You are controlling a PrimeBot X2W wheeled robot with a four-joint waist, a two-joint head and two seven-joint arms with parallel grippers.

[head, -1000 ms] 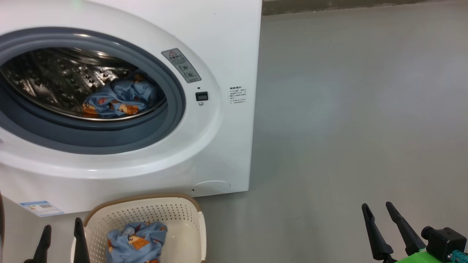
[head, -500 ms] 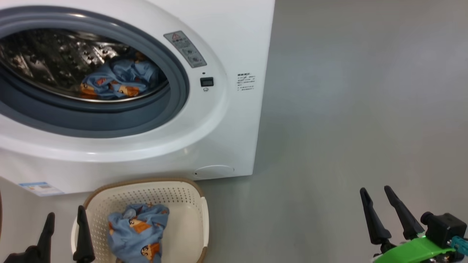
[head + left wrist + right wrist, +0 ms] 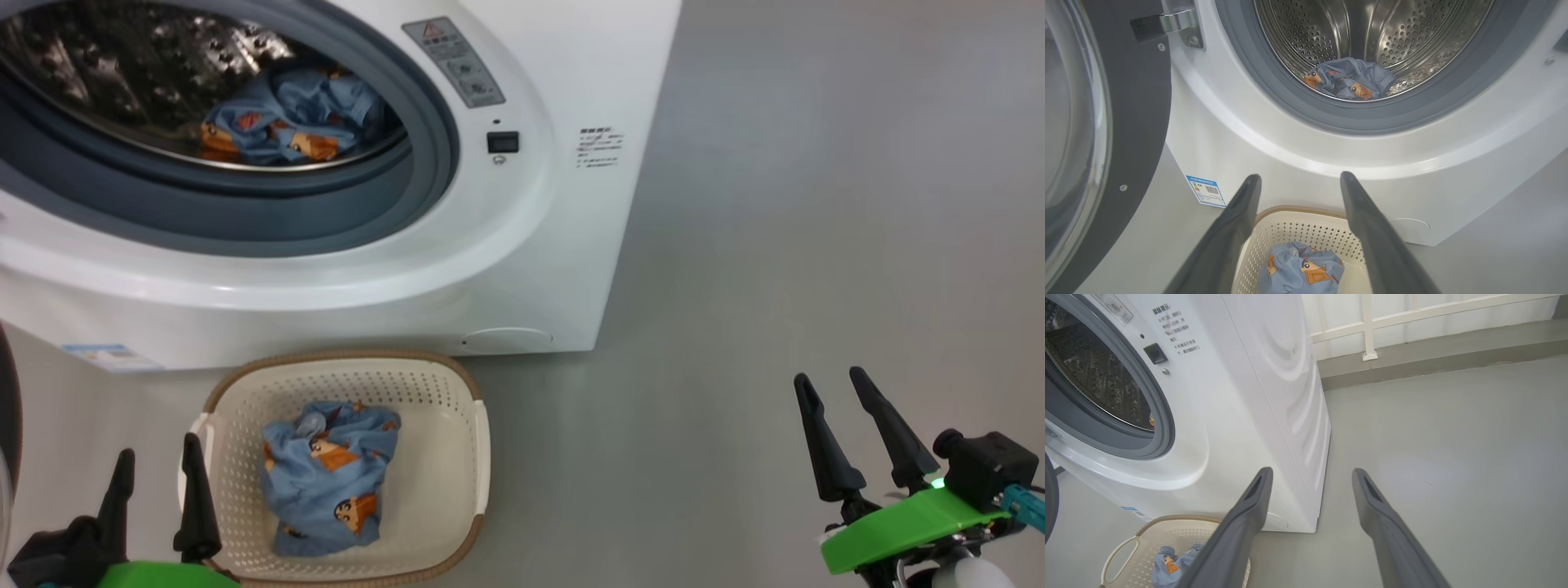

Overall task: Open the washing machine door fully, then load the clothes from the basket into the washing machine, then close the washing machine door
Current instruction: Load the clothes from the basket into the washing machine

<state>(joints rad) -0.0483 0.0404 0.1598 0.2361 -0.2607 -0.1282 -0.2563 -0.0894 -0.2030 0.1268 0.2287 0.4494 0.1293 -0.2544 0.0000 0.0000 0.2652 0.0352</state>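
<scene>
Head view: clothes (image 3: pixel 326 478) in basket (image 3: pixel 445 457); left claw (image 3: pixel 158 447) spread, empty.

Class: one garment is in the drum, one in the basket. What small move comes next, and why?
Probably lower the open left gripper onto the light-blue printed garment in the cream perforated plastic basket: it stands by the basket's left rim, the right gripper is off over grey floor, and the big white washing machine is open.

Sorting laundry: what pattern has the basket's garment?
Garment: light blue, orange-brown cartoon figures; head view.
</scene>
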